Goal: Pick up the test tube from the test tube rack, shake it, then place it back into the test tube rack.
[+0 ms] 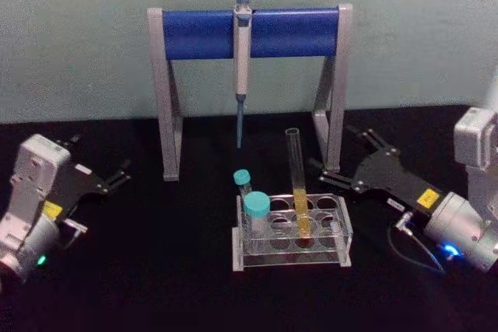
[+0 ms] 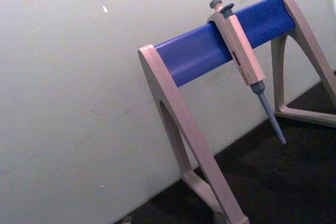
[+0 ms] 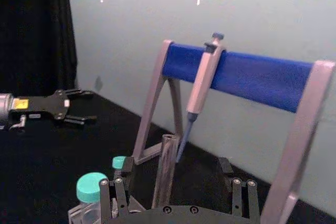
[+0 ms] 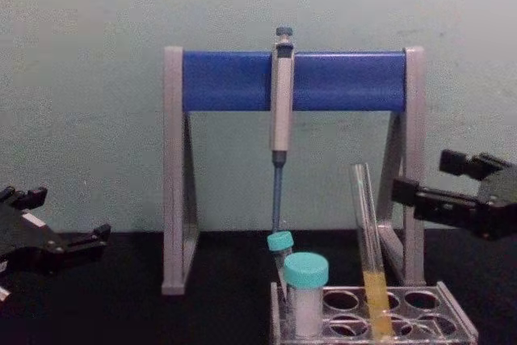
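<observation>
1. Glass test tube [image 1: 298, 184] stands in the test tube rack [image 1: 343, 228]; its round bottom is hard to make out.
2. Right gripper [image 1: 334, 149], at 2 o'clock from the rack, gapes wide and empty.
3. Left gripper [image 1: 99, 159], at 9 o'clock, is parted and empty.

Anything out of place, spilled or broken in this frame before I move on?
Nothing spilled or broken. The test tube stands in the test tube rack, leaning a little rather than plumb, its yellow liquid inside. The left gripper and right gripper sit open at either side, apart from the rack.
</observation>
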